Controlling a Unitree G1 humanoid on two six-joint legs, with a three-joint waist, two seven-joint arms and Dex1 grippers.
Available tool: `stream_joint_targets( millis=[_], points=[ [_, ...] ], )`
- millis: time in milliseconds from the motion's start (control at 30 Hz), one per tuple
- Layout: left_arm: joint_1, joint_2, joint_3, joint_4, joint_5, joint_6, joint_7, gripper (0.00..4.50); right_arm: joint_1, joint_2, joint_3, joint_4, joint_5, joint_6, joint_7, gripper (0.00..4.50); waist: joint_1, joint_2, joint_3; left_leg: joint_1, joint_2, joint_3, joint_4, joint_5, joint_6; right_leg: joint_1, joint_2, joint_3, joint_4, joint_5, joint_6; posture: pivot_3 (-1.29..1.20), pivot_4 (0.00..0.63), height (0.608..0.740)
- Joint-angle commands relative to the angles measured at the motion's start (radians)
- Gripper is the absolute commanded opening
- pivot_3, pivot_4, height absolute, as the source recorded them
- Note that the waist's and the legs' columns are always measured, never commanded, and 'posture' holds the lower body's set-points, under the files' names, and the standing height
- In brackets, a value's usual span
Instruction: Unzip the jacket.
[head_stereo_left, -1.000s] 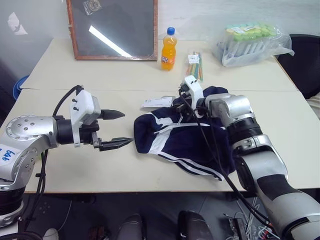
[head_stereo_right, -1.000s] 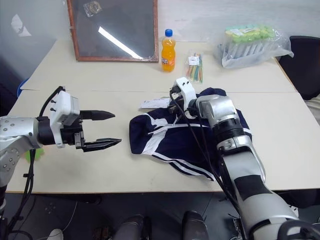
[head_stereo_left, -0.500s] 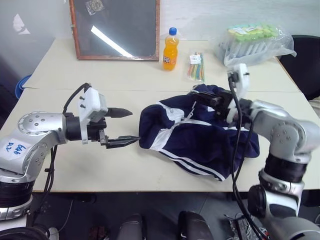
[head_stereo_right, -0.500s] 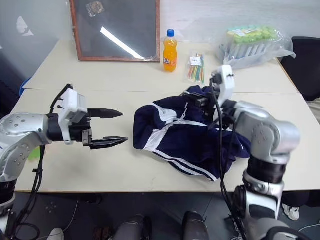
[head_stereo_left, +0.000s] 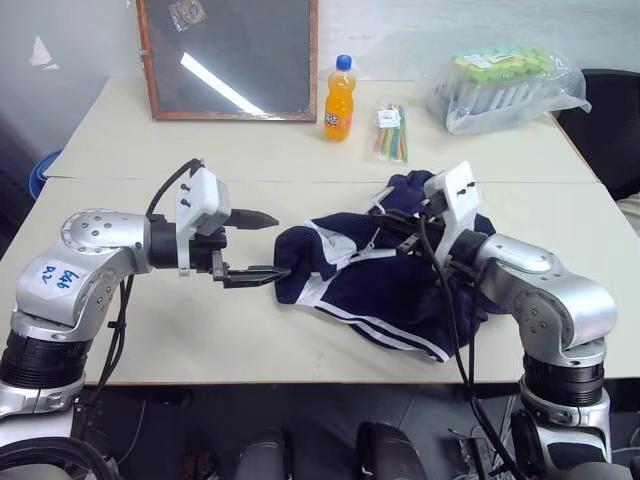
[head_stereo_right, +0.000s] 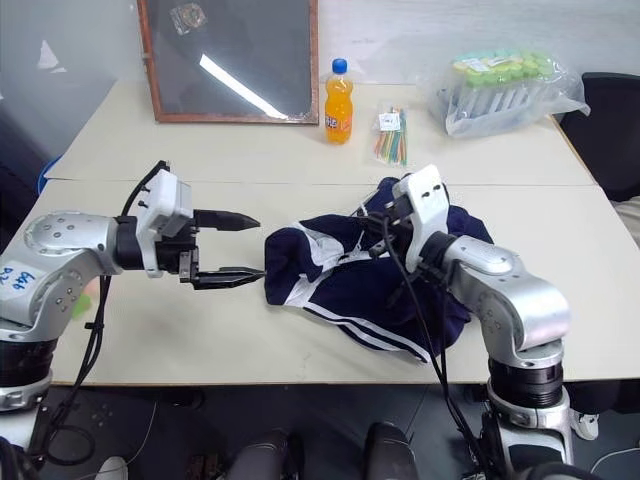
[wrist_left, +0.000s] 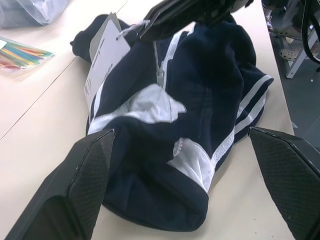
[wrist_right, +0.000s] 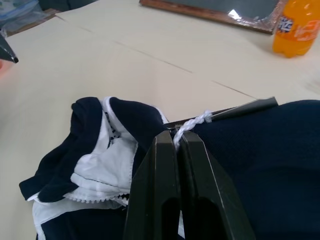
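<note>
Black fingers of the right gripper (wrist_right: 176, 145) clenched on a white cord/zipper pull (wrist_right: 192, 122) of the jacket (head_stereo_left: 385, 285); the pads meet with the cord pinched between them. Left gripper (head_stereo_left: 263, 246) released, fingers spread wide, pointing level at the jacket's near end, lower fingertip just beside or touching the fabric, can't tell which.

The jacket, navy with white stripes and panels, lies crumpled on the front table (head_stereo_left: 150, 330), between the two grippers, bunched toward the right arm. White paper tag (wrist_left: 102, 47) hangs at the collar end, lifted near the right gripper in the left wrist view. White zipper line runs along the middle of the heap; how far it's undone can't be told.

Outward: back table (head_stereo_left: 250, 145) butts against the front one. On it, an orange soda bottle (head_stereo_left: 339, 98) with blue cap, upright; a packet of coloured sticks (head_stereo_left: 390, 130) just to its right; a clear plastic bag of tubes with green caps (head_stereo_left: 505, 85) at the far right; a wood-framed dark board (head_stereo_left: 225, 55) leaning at the back left.
</note>
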Motion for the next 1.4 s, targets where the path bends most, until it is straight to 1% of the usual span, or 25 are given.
stream_joint_targets(
  millis=[33, 133, 167, 233, 333, 400, 433, 500, 567, 600, 667, 733, 767, 833, 900, 967, 1000, 1133, 1167, 1233, 1300, 1400],
  points=[
    [0.015, 0.000, 0.020, -0.041, -0.001, -0.007, 0.009, 4.50, -0.066, -0.004, 0.050, 0.083, -0.039, -0.097, 0.032, 0.05, -0.002, 0.000, 0.000, 0.000, 0.000, 0.000, 0.000, 0.000, 0.000, 0.000, 0.000, 0.000, 0.000, 0.000, 0.000, 0.00, 0.150, 0.740],
    [0.038, -0.004, 0.033, -0.064, -0.008, 0.000, 0.024, 4.50, -0.132, 0.008, 0.090, 0.224, -0.076, -0.144, 0.047, 0.05, -0.008, 0.000, 0.000, 0.000, 0.000, 0.000, 0.000, 0.000, 0.000, 0.000, 0.000, 0.000, 0.000, 0.000, 0.000, 0.00, 0.150, 0.740],
    [0.050, -0.005, 0.035, -0.074, -0.010, 0.003, 0.029, 4.50, -0.166, 0.018, 0.090, 0.289, -0.086, -0.153, 0.040, 0.25, -0.011, 0.000, 0.000, 0.000, 0.000, 0.000, 0.000, 0.000, 0.000, 0.000, 0.000, 0.000, 0.000, 0.000, 0.000, 0.00, 0.150, 0.740],
    [0.069, -0.007, 0.035, -0.095, -0.012, 0.006, 0.036, 4.50, -0.204, 0.008, 0.109, 0.351, -0.110, -0.175, 0.058, 0.69, -0.012, 0.000, 0.000, 0.000, 0.000, -0.001, 0.000, 0.000, 0.000, 0.000, 0.000, 0.000, 0.000, 0.000, 0.000, 0.00, 0.150, 0.740],
    [0.077, -0.009, 0.023, -0.111, -0.017, 0.009, 0.026, 4.50, -0.241, -0.071, 0.122, 0.331, -0.115, -0.177, 0.137, 1.70, -0.009, 0.000, 0.000, 0.000, 0.000, -0.002, 0.000, 0.000, 0.000, 0.000, 0.000, 0.001, 0.000, 0.000, 0.000, 0.00, 0.150, 0.740],
    [0.067, -0.010, 0.010, -0.109, -0.016, 0.007, 0.012, 4.50, -0.255, -0.146, 0.085, 0.270, -0.055, -0.134, 0.219, 2.32, -0.003, 0.000, 0.000, -0.001, -0.001, -0.002, 0.001, 0.000, 0.000, 0.000, 0.000, 0.002, 0.000, 0.000, 0.000, 0.00, 0.150, 0.740],
    [0.059, -0.012, 0.001, -0.103, -0.011, 0.003, 0.004, 4.50, -0.261, -0.180, 0.043, 0.240, 0.003, -0.091, 0.258, 2.65, 0.000, 0.000, 0.000, -0.001, 0.000, -0.002, 0.001, 0.000, 0.000, 0.000, 0.000, 0.002, 0.000, 0.000, 0.000, 0.00, 0.150, 0.740],
    [0.041, -0.017, -0.017, -0.088, -0.001, -0.007, -0.010, 4.50, -0.273, -0.246, -0.043, 0.200, 0.117, 0.012, 0.314, 2.65, 0.006, 0.000, 0.000, -0.001, 0.000, -0.002, 0.001, 0.000, 0.001, 0.000, 0.000, 0.002, 0.000, 0.000, 0.000, 0.00, 0.150, 0.740],
    [0.021, -0.024, -0.036, -0.072, 0.009, -0.018, -0.025, 4.50, -0.265, -0.331, -0.094, 0.174, 0.169, 0.055, 0.369, 2.65, 0.012, 0.000, 0.000, -0.001, 0.000, -0.002, 0.001, 0.000, 0.001, 0.000, 0.000, 0.002, 0.000, 0.000, 0.000, 0.00, 0.150, 0.740],
    [0.009, -0.028, -0.048, -0.063, 0.015, -0.024, -0.034, 4.50, -0.236, -0.397, -0.101, 0.160, 0.158, 0.031, 0.412, 2.65, 0.016, 0.000, 0.000, -0.001, 0.000, -0.002, 0.001, 0.000, 0.001, 0.001, 0.000, 0.002, 0.000, 0.000, 0.000, 0.00, 0.150, 0.740],
    [-0.011, -0.031, -0.068, -0.048, 0.029, -0.039, -0.054, 4.50, -0.158, -0.514, -0.094, 0.144, 0.093, -0.076, 0.479, 2.65, 0.024, 0.000, 0.000, -0.001, -0.001, -0.001, 0.002, -0.001, 0.001, 0.002, 0.000, 0.002, -0.001, 0.000, 0.000, 0.00, 0.150, 0.740],
    [-0.027, -0.025, -0.105, -0.018, 0.078, -0.088, -0.084, 4.50, -0.031, -0.642, -0.073, 0.163, -0.049, -0.284, 0.533, 2.65, 0.032, -0.001, 0.000, -0.001, -0.001, 0.002, 0.002, -0.001, 0.002, 0.003, 0.000, 0.002, -0.003, 0.000, 0.000, 0.00, 0.150, 0.740],
    [-0.031, -0.022, -0.119, -0.006, 0.100, -0.110, -0.097, 4.50, 0.016, -0.682, -0.065, 0.173, -0.100, -0.369, 0.548, 2.65, 0.034, -0.001, 0.000, -0.001, -0.001, 0.005, 0.002, -0.001, 0.002, 0.003, 0.000, 0.003, -0.004, 0.000, 0.001, 0.00, 0.150, 0.740],
    [-0.035, -0.011, -0.186, 0.043, 0.199, -0.218, -0.139, 4.50, 0.190, -0.799, -0.061, 0.252, -0.280, -0.685, 0.583, 2.65, 0.037, -0.001, 0.000, -0.001, -0.001, 0.009, 0.001, -0.001, 0.003, 0.001, 0.000, 0.005, -0.003, 0.001, 0.001, 0.00, 0.150, 0.740],
    [-0.043, -0.020, -0.245, 0.087, 0.277, -0.303, -0.160, 4.50, 0.326, -0.868, -0.081, 0.335, -0.389, -0.933, 0.595, 2.65, 0.037, -0.001, 0.000, 0.000, -0.001, 0.010, 0.001, -0.001, 0.003, 0.001, 0.000, 0.005, -0.003, 0.001, 0.001, 0.00, 0.150, 0.740],
    [-0.052, -0.051, -0.299, 0.122, 0.339, -0.365, -0.166, 4.50, 0.434, -0.896, -0.115, 0.393, -0.427, -1.101, 0.615, 2.65, 0.037, -0.001, 0.000, 0.001, -0.001, 0.012, 0.001, -0.001, 0.003, 0.001, 0.000, 0.006, -0.003, 0.001, 0.002, 0.00, 0.150, 0.740],
    [-0.056, -0.068, -0.324, 0.143, 0.374, -0.400, -0.162, 4.50, 0.471, -0.902, -0.124, 0.411, -0.439, -1.156, 0.619, 2.65, 0.037, -0.001, 0.000, 0.001, -0.001, 0.012, 0.001, -0.001, 0.003, 0.001, 0.000, 0.006, -0.003, 0.001, 0.002, 0.00, 0.150, 0.740],
    [-0.084, -0.151, -0.379, 0.250, 0.490, -0.505, -0.110, 4.50, 0.521, -0.878, -0.118, 0.463, -0.471, -1.261, 0.602, 2.65, 0.031, -0.001, 0.000, 0.002, 0.000, 0.012, 0.002, -0.001, 0.003, 0.002, 0.001, 0.006, -0.003, 0.001, 0.002, 0.00, 0.150, 0.740],
    [-0.090, -0.169, -0.382, 0.272, 0.507, -0.522, -0.100, 4.50, 0.523, -0.870, -0.112, 0.474, -0.475, -1.279, 0.596, 2.65, 0.030, -0.001, 0.000, 0.001, 0.000, 0.012, 0.003, -0.001, 0.002, 0.002, 0.001, 0.006, -0.002, 0.001, 0.002, 0.00, 0.150, 0.740],
    [-0.096, -0.197, -0.390, 0.310, 0.535, -0.547, -0.090, 4.50, 0.522, -0.830, -0.105, 0.478, -0.443, -1.240, 0.590, 2.65, 0.029, -0.001, 0.000, 0.001, 0.001, 0.011, 0.003, -0.001, 0.002, 0.002, 0.001, 0.006, -0.002, 0.001, 0.002, 0.00, 0.150, 0.740],
    [-0.095, -0.213, -0.397, 0.335, 0.553, -0.562, -0.096, 4.50, 0.526, -0.806, -0.081, 0.488, -0.455, -1.254, 0.584, 2.65, 0.030, -0.001, 0.000, 0.002, 0.001, 0.011, 0.003, -0.001, 0.002, 0.002, 0.002, 0.006, -0.002, 0.001, 0.002, 0.00, 0.150, 0.740],
    [-0.091, -0.230, -0.404, 0.374, 0.588, -0.588, -0.090, 4.50, 0.481, -0.719, -0.055, 0.493, -0.431, -1.195, 0.555, 2.65, 0.033, -0.001, 0.000, 0.001, 0.001, 0.010, 0.003, -0.001, 0.003, 0.003, 0.001, 0.005, -0.002, 0.001, 0.002, 0.00, 0.150, 0.740]
  ],
)
